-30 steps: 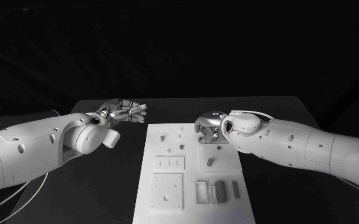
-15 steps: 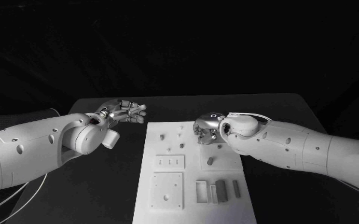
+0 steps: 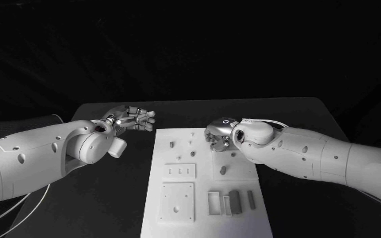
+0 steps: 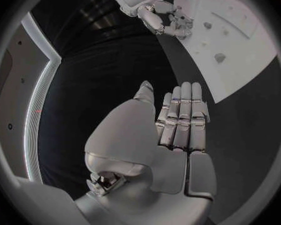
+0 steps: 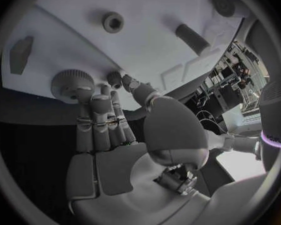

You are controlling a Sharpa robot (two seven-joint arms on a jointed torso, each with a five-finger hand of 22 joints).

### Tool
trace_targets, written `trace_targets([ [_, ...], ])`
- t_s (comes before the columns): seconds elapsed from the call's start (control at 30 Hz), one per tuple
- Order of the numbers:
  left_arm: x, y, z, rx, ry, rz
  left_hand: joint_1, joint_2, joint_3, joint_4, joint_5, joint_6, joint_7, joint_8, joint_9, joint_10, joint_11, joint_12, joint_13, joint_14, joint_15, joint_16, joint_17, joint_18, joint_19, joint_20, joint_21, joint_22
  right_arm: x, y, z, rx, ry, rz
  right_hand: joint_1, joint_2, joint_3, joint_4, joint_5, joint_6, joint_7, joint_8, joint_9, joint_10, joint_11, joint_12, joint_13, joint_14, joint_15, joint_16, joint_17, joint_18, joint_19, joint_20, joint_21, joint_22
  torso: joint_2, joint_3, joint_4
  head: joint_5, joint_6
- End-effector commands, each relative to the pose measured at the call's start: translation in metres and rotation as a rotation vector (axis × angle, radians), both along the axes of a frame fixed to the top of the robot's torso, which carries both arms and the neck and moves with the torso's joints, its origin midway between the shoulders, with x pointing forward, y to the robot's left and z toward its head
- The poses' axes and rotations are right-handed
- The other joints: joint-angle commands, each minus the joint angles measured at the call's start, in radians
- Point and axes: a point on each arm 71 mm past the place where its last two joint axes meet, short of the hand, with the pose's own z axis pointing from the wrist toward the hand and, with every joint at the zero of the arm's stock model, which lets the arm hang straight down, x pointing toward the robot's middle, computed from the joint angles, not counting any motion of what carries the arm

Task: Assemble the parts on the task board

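Note:
The white task board (image 3: 202,218) lies lengthwise in the middle of the black table. Small grey parts stand on it: pegs (image 3: 172,145) near its far left and a short one (image 3: 224,169) midway. My right hand (image 3: 217,136) is low over the board's far right area. In the right wrist view its fingertips (image 5: 93,97) reach a round toothed part (image 5: 67,82), and the thumb tip meets a small dark peg (image 5: 114,78); whether it grips either is unclear. My left hand (image 3: 132,118) hovers off the board's far left corner, fingers (image 4: 181,115) straight, holding nothing.
Near the board's front end lie a square plate, two open white boxes and two grey bars (image 3: 231,203). The right wrist view shows a ring-shaped part (image 5: 113,21), a lying cylinder (image 5: 192,38) and a wedge (image 5: 20,55) on the board. Bare table flanks the board.
My right hand has crept a little toward the board's far end and inward. The left hand has barely moved.

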Motion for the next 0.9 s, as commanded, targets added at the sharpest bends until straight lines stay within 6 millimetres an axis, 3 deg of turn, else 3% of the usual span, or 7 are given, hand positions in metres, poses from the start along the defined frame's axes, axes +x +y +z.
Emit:
trace_targets([
  [0.03,-0.0003,-0.003,0.0006,-0.006,0.004,-0.024,-0.008,0.0,-0.008,0.0,-0.004,0.008,0.01,-0.007,-0.002,0.007,0.002,-0.006,-0.002,0.006,0.002,-0.005,0.001,0.002,0.005,-0.005,-0.004,-0.001,-0.0027,-0.0035,-0.0066,-0.056,0.011,0.0,0.002,0.001,-0.004,-0.003,-0.001,0.012,-0.002,0.007,0.002,0.011,0.001,0.006,0.004,-0.001,-0.011,0.007,-0.002,0.091,-0.004,-0.006,0.005,0.021,0.002,0.0005,0.0003,-0.001,-0.001],
  [0.9,-0.0008,-0.0017,0.0002,-0.002,0.01,-0.031,-0.01,-0.001,-0.009,0.0,-0.004,0.009,0.01,-0.009,-0.003,0.009,0.002,-0.011,-0.002,0.006,0.002,-0.009,0.005,-0.002,0.006,-0.009,-0.008,-0.003,-0.0028,-0.0085,-0.0056,-0.078,-0.025,0.013,0.023,-0.01,-0.006,-0.004,-0.001,0.023,-0.01,0.009,0.009,0.03,-0.007,0.003,0.032,-0.001,-0.018,0.013,-0.01,0.091,-0.008,-0.007,0.01,0.021,0.011,0.0028,0.0017,-0.002,-0.001],
])
